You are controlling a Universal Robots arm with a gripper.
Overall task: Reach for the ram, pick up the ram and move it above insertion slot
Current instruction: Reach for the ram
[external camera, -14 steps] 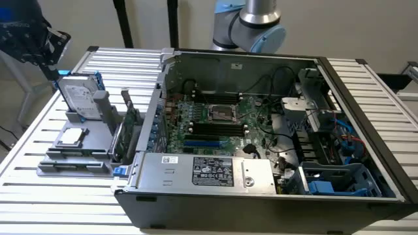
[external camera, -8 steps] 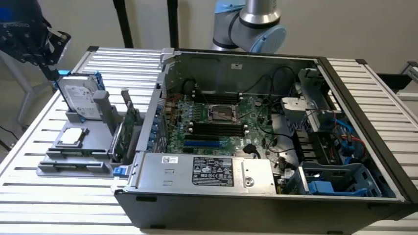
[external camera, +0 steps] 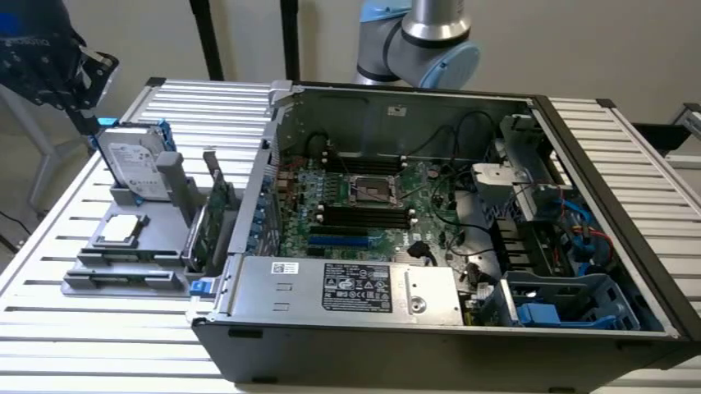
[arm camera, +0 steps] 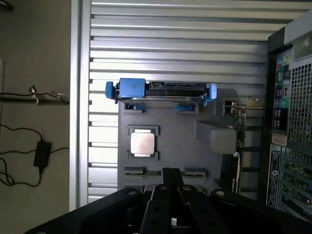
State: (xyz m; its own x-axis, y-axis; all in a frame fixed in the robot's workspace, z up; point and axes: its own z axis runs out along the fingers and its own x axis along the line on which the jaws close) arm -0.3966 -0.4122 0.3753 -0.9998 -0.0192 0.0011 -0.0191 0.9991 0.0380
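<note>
High above the grey parts tray [arm camera: 175, 141], hovering with the claw [arm camera: 171, 178] pinched closed on nothing. Well clear of every part below, touching none. Judged as the very start of the reach, with nothing lifted yet.

Working outward from the claw: meets first a square silver processor chip [arm camera: 143, 144] lying flat in its pocket, then a hard drive [arm camera: 175, 90] with blue rails propped on edge at one end of the tray. Pocketed or stood upright, presumably, to leave each a free edge for a pinch from above.

Along the tray's side next to the open computer case [external camera: 438, 345], holds green boards on edge, close together. Takes the ram [external camera: 203, 240] to be one of the thin sticks in the long, low holders at the tray's end opposite the hard drive; hard to tell which with certainty.

Inside the case, finds the insertion slot [external camera: 362, 215] among parallel black sockets just beside the square processor socket [external camera: 367, 189], well apart from the ram. Between them, the case's side wall [external camera: 261, 197] and those green boards, both likely to crowd a lift and a carry. Underneath everything, a slatted metal table [external camera: 66, 328].
</note>
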